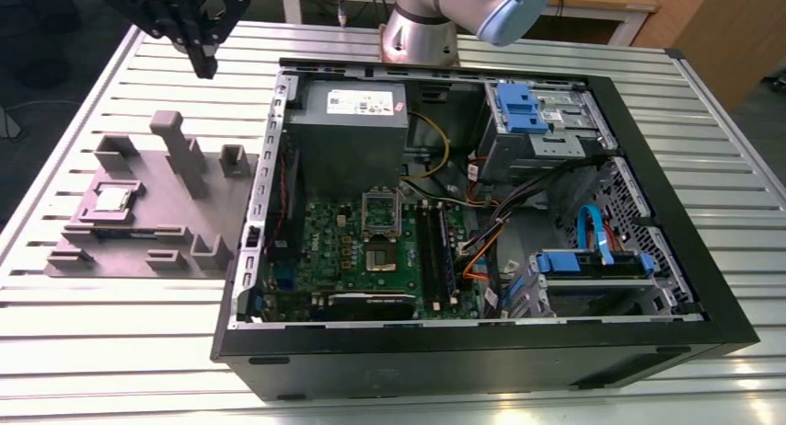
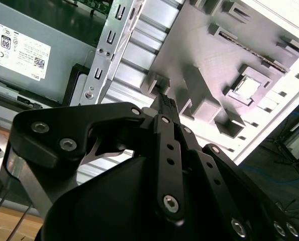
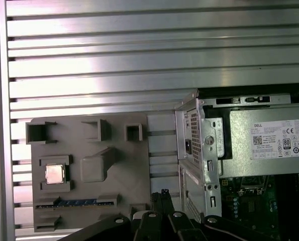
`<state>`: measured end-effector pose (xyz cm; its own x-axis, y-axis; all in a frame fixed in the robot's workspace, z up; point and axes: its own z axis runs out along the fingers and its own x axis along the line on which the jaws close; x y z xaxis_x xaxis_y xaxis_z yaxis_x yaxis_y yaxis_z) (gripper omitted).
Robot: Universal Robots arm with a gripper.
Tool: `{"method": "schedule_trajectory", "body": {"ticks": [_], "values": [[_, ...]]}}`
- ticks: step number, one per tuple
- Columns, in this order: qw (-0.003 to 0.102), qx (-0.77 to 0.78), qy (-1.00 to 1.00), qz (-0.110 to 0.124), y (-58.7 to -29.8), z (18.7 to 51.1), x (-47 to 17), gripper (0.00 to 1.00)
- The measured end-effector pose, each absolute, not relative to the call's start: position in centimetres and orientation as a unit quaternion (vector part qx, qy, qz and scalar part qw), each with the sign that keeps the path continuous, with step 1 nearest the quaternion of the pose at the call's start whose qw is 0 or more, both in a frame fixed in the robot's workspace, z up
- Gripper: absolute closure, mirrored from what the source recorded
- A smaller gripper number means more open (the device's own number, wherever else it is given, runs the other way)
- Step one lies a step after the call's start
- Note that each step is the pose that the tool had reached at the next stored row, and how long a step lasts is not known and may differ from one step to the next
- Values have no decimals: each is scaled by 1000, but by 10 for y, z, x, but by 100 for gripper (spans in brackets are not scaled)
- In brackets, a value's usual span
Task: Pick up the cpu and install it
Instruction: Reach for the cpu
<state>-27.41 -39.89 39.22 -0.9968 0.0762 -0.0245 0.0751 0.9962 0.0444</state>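
Here the cpu (image 1: 114, 199) lies in the grey holder's (image 1: 166, 215) square recess.

The gripper (image 1: 205, 68) hangs pointing down, its fingers (image 2: 164, 113) pressed together at the tips

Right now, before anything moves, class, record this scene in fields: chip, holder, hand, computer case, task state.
chip: lies flat in a square pocket of the holder
holder: grey block on the table, beside the computer case
hand: shut, empty, raised above the table, apart from the chip
computer case: lying open, circuit board showing
task state: chip not yet picked up
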Motion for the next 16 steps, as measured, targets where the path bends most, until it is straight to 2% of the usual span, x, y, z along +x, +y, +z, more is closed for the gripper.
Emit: {"method": "schedule_trajectory", "body": {"ticks": [3, 4, 5, 6, 16], "values": [[11, 38, 999, 22, -399, 392, -274, 89], [8, 38, 999, 22, -399, 392, -274, 89], [1, 38, 999, 21, -399, 392, -274, 89], [-1, 38, 999, 21, -399, 392, -274, 89], [-1, 38, 999, 21, -399, 392, -286, 89]]}}
